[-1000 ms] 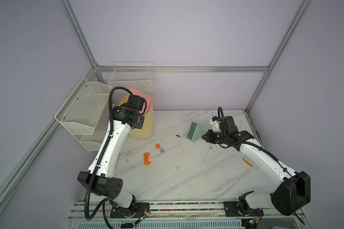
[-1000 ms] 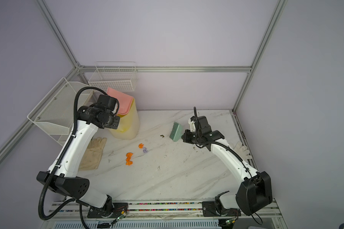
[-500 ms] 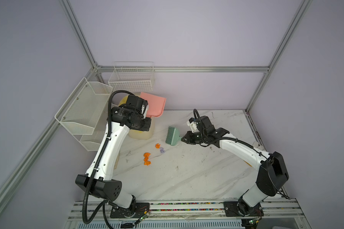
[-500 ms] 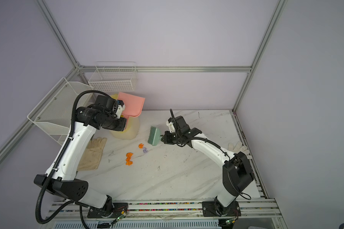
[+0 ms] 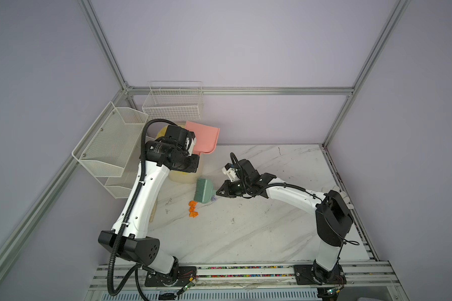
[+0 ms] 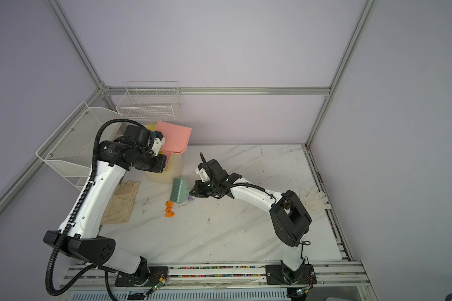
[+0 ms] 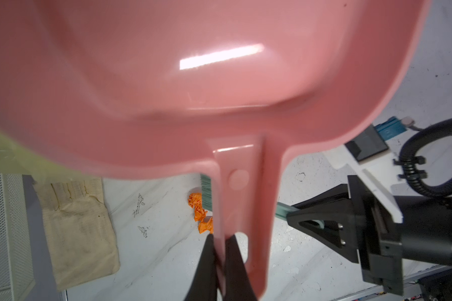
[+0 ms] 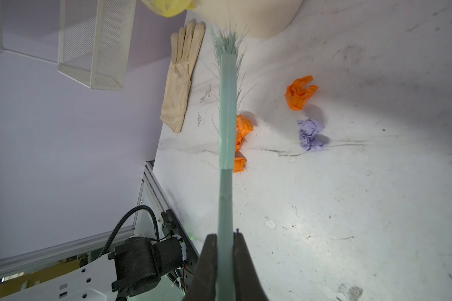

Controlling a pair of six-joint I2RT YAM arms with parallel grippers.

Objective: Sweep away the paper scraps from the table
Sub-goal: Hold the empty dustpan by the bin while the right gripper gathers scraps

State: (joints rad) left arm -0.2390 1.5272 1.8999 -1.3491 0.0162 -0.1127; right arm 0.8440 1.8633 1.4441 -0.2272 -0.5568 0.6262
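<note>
Swinging in from the back right of the table (image 5: 245, 234), the right gripper (image 5: 221, 193) has carried the brush (image 5: 203, 191) across to the scraps (image 5: 192, 208), and the left gripper (image 7: 219, 238) has turned the dustpan (image 5: 204, 138) out from over the bin (image 5: 183, 177) toward the middle. Both sets of jaws are clamped tight, the right on the brush handle, the left on the dustpan handle. The scraps have not shifted: all lie on the table just in front of the bin. Two orange ones are bunched at the bristle side of the brush head, and the right wrist view shows one orange and one lilac on its other side. Whether the bristles touch the table cannot be told. The dustpan hangs aloft near the bin, well clear of the tabletop, and no scrap is seen in it. So the sweeping seems barely begun. The tools are in hand and the brush is in place, but the dustpan has yet to come down beside the scraps, and every one has yet to be pushed in and tipped away.
</note>
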